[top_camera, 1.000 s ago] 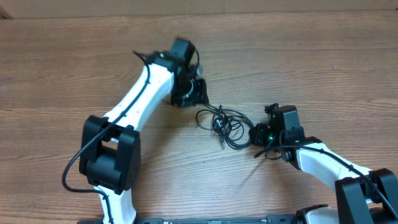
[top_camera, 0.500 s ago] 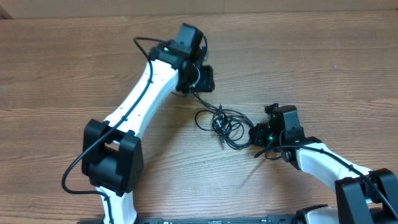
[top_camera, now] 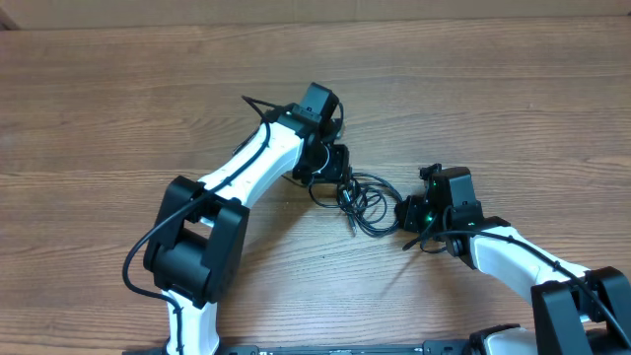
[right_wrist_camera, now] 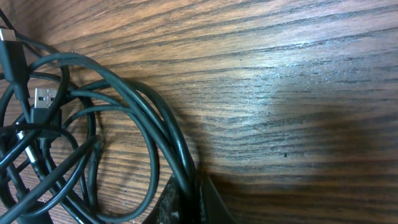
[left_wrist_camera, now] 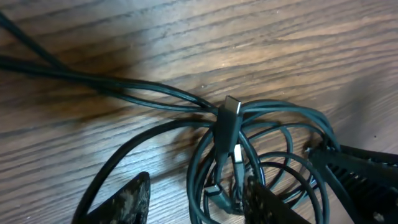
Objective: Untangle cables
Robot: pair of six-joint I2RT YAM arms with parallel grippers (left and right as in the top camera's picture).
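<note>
The cables (top_camera: 363, 200) lie as a tangled bundle of thin black loops on the wooden table between the two arms. In the left wrist view the cables (left_wrist_camera: 231, 127) show a black plug with a silver tip crossing the loops. My left gripper (top_camera: 337, 170) hovers at the bundle's left edge. Its jaws (left_wrist_camera: 199, 202) are open, with several loops lying between the fingers. My right gripper (top_camera: 406, 213) is at the bundle's right edge. Its jaws (right_wrist_camera: 189, 200) are shut on a few cable strands (right_wrist_camera: 168, 140).
The wooden table (top_camera: 493, 108) runs in all directions around the bundle. A silver USB plug (right_wrist_camera: 42, 99) lies inside the loops at the left of the right wrist view. The arms' own thick black wires run along both arms.
My left arm has swung right and down from the upper left, bringing its gripper over the bundle's left edge. The right arm and the bundle have not moved.
</note>
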